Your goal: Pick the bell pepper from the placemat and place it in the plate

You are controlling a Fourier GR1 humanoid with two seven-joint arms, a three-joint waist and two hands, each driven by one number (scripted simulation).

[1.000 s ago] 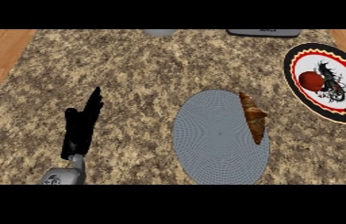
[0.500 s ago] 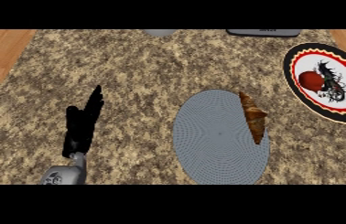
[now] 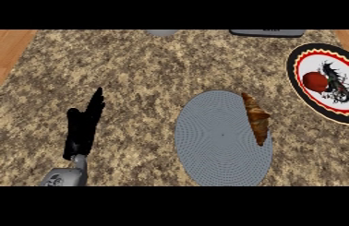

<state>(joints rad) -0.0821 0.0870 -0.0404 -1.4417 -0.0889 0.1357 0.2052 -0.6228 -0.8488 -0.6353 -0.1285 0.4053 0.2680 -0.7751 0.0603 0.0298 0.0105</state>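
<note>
The bell pepper [image 3: 315,81] lies red on the plate [image 3: 304,55], well right of the grey placemat [image 3: 214,146] where a croissant [image 3: 256,117] rests, while my left hand [image 3: 83,127] waits on the desk [image 3: 136,73] left of the placemat, fingers [image 3: 96,102] straight and together.

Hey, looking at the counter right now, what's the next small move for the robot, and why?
Probably none for the pepper: the red bell pepper already lies in the patterned plate at the right edge, and only a croissant remains on the grey placemat. The left robot hand rests open, fingers up, at lower left, so I'd judge it best to keep it there.
</note>
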